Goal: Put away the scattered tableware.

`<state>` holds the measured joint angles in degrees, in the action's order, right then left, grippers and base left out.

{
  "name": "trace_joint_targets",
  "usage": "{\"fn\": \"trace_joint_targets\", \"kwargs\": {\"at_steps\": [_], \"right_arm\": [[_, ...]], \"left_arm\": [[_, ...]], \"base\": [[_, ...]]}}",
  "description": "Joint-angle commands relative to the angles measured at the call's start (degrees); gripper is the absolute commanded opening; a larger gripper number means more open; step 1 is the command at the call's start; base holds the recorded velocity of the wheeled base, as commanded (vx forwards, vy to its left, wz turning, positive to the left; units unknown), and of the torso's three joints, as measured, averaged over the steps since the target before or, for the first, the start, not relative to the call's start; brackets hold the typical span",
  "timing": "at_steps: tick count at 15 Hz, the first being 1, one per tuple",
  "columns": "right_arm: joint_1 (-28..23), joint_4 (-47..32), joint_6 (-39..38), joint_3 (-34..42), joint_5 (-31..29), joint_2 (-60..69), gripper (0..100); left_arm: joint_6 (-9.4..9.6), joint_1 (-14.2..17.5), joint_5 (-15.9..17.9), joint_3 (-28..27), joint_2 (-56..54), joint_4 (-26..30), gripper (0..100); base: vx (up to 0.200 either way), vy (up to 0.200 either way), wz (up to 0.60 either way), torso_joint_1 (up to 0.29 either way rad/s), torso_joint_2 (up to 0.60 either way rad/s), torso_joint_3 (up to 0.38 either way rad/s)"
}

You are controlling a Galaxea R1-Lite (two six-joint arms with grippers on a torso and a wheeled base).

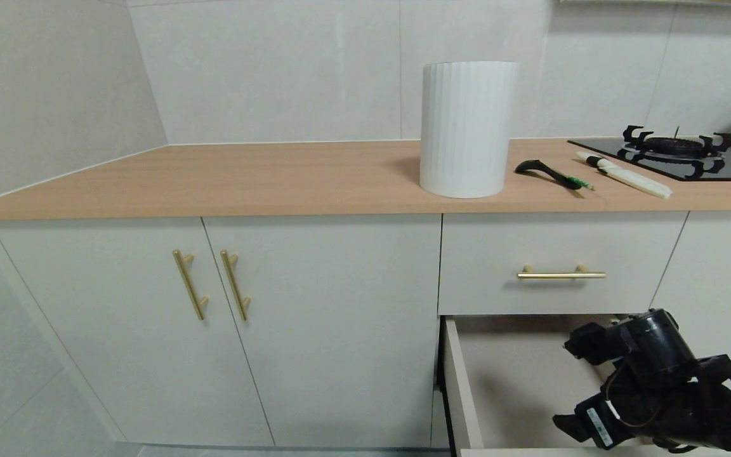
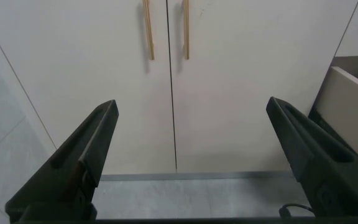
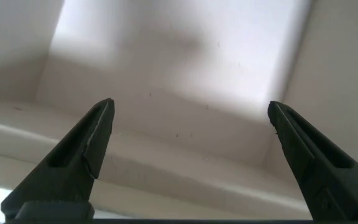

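Pale tiled walls back a wooden bench (image 1: 245, 178) that runs above white cabinets. Low on the right, the right gripper (image 3: 189, 107) hangs inside the open drawer (image 1: 460, 387) with its jaws spread wide and nothing between them; its wrist view looks onto the drawer's bare pale floor and walls. Just above this drawer sits a closed drawer front with a horizontal gold handle (image 1: 561, 274). The left gripper (image 2: 191, 104) is likewise wide open and holds nothing; it sits low, facing the two cabinet doors (image 2: 166, 93), with the floor strip under them and the open drawer's side at the edge of its view. These doors, left of the drawers, carry a pair of upright gold handles (image 1: 213, 284). Up on the bench, above the drawers, a tall white ribbed container (image 1: 467, 127) stands upright. Right of it, near but apart, lies a black utensil (image 1: 546, 170) with a green tip, and just right of that a cream-coloured knife (image 1: 629, 176) lies flat. Farther right, a black gas hob (image 1: 676, 152) is set into the bench by the wall.
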<state>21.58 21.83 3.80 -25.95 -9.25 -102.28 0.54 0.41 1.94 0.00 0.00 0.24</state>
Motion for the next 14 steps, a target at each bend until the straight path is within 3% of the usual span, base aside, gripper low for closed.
{"fn": "trace_joint_targets", "kwargs": {"at_steps": [1,3,8,14], "right_arm": [[1.1,0.05,0.85,1.34,0.2,2.35,100],[2.5,-0.3,4.19,3.63,1.78,4.98,100],[6.46,-10.67,5.86,3.72,2.4,8.76,100],[5.67,-10.41,4.81,1.43,2.84,9.38,100]], "left_arm": [[-0.01,0.02,0.0,0.0,0.0,0.02,100],[-0.01,0.02,0.0,0.0,0.0,0.02,100],[-0.01,0.02,0.0,0.0,0.0,0.02,100],[-0.01,0.02,0.0,0.0,0.0,0.02,100]], "base": [[0.0,0.0,0.0,0.0,0.0,0.0],[0.0,0.0,0.0,0.0,0.0,0.0],[0.0,0.0,0.0,0.0,0.0,0.0],[0.0,0.0,0.0,0.0,0.0,0.0]]}}
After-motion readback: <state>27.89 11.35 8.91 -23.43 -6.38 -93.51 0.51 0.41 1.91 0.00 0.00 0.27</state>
